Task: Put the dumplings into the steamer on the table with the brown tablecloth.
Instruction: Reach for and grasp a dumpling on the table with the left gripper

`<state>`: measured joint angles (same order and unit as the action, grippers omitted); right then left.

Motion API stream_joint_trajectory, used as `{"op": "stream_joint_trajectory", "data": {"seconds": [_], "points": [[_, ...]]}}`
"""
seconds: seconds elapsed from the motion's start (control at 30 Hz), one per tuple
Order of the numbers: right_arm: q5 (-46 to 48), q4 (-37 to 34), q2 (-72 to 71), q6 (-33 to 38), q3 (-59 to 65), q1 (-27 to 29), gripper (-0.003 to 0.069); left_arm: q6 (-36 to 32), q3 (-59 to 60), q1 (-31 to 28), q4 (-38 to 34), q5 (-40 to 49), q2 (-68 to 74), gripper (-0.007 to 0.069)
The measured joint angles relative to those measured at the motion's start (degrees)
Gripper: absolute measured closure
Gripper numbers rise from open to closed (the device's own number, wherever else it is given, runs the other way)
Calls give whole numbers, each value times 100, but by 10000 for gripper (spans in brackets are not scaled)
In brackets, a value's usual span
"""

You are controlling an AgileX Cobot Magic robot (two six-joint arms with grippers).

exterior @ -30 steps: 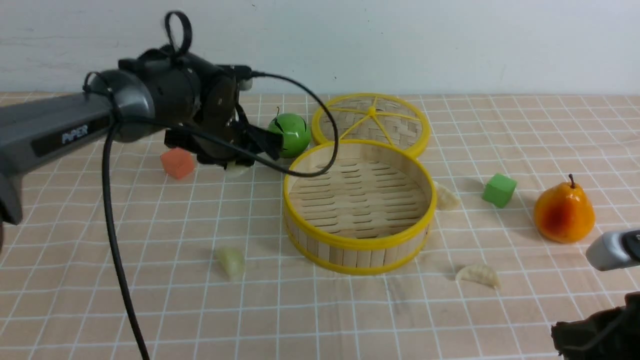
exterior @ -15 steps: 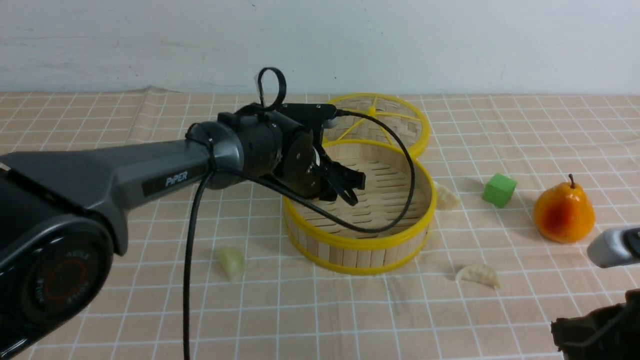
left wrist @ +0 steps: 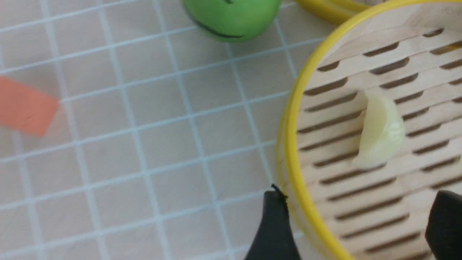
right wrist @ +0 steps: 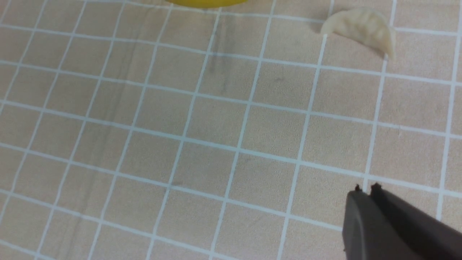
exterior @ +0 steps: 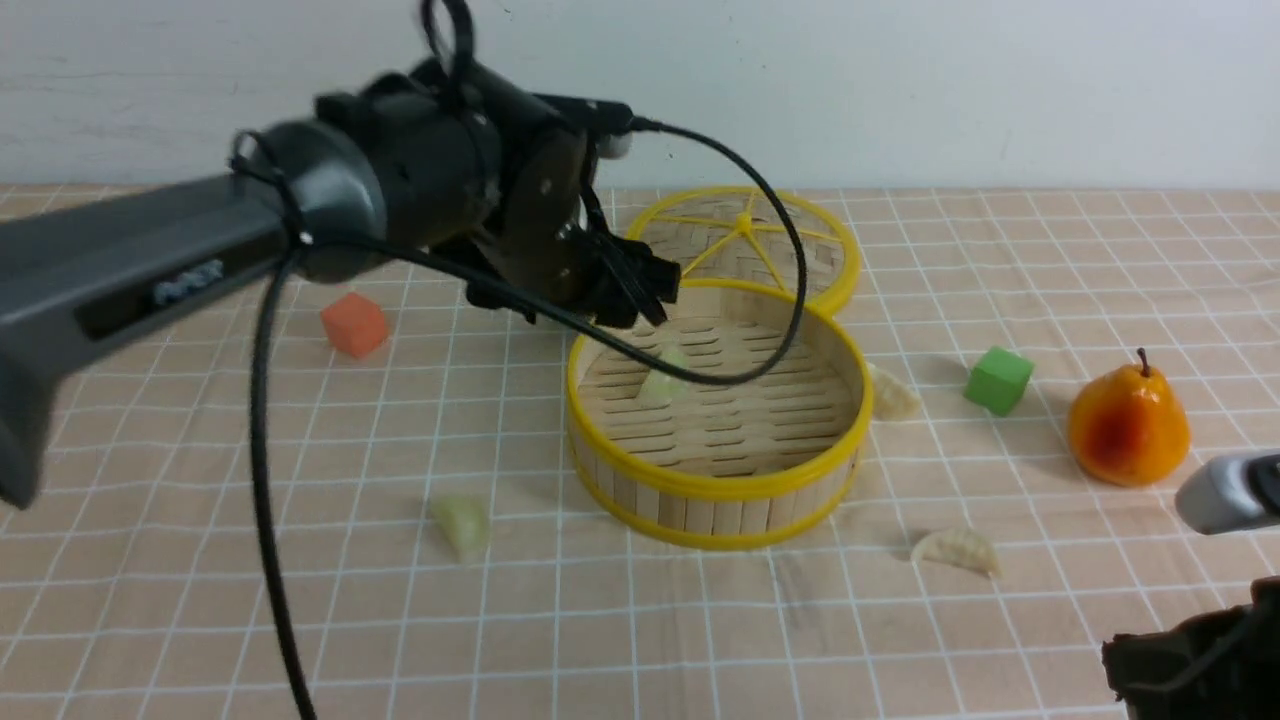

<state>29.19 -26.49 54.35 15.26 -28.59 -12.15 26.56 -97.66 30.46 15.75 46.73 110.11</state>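
Observation:
The round bamboo steamer [exterior: 712,490] stands mid-table on the brown tablecloth [exterior: 300,620]. One pale green dumpling [exterior: 662,374] [left wrist: 380,133] lies on its slatted floor, near the left wall. My left gripper [exterior: 628,292] [left wrist: 361,193] hangs open and empty above the steamer's back left rim [left wrist: 292,144]. A second pale green dumpling [exterior: 462,523] rests on the cloth front left of the steamer. One cream dumpling [exterior: 892,393] touches the steamer's right side, another [exterior: 957,550] [right wrist: 361,29] lies front right. My right gripper [right wrist: 366,187] is shut, well above the cloth near that one.
The flat woven lid [exterior: 745,240] lies behind the steamer. An orange cube [exterior: 354,324] sits at the left, a green cube [exterior: 998,379] and a pear [exterior: 1128,425] at the right. A striped green fruit [left wrist: 231,16] is beside the steamer, hidden by my left arm in the front view.
My left gripper carried a pale green dumpling from beside the striped green fruit to over the steamer, opened and let it drop inside, then rose and drew back left. The right arm stayed put.

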Motion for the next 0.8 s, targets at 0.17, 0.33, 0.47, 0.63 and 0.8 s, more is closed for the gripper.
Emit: {"op": "stream_joint_trajectory", "data": {"seconds": [0.17,0.33,0.47,0.63,0.8], "points": [[-20,9,0,0,0,0,635,-36,594,0,-10,1238,-516,106],[-20,19,0,0,0,0,629,121,1970,0,-68,707,-587,106],[-20,19,0,0,0,0,624,1066,2548,0,109,-512,-500,106],[-20,19,0,0,0,0,619,2255,2625,0,923,-879,-111,106],[-20,19,0,0,0,0,615,2888,2617,0,1542,-1007,261,141]]}}
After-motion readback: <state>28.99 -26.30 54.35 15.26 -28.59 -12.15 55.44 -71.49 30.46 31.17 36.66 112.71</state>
